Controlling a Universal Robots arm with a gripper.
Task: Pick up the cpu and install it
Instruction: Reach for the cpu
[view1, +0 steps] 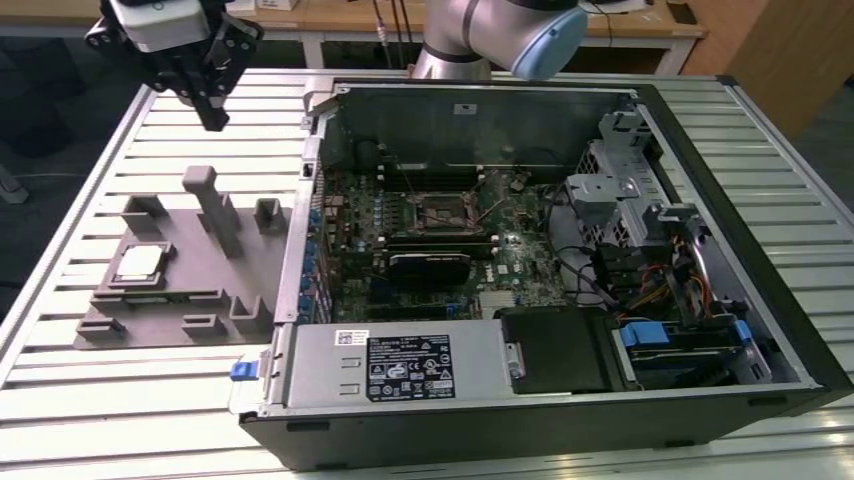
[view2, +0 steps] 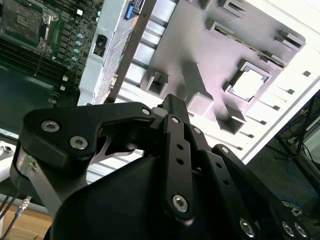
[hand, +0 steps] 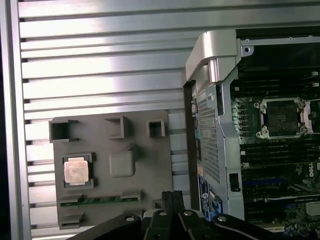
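Black jointed gripper (hand: 172, 196) hangs closed and empty over the slatted metal table (view1: 80, 400). At its seven o'clock in the exterior view, the small silver square cpu (view1: 140, 263) lies recessed in a grey plastic fixture plate (view1: 134, 325) — likely to keep it square for grasping.

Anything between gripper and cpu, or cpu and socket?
A tall grey post stands between the black gripper and the small silver square cpu in its grey fixture plate. The plate's tall post and the computer case's metal side wall stand between cpu and black socket frame.
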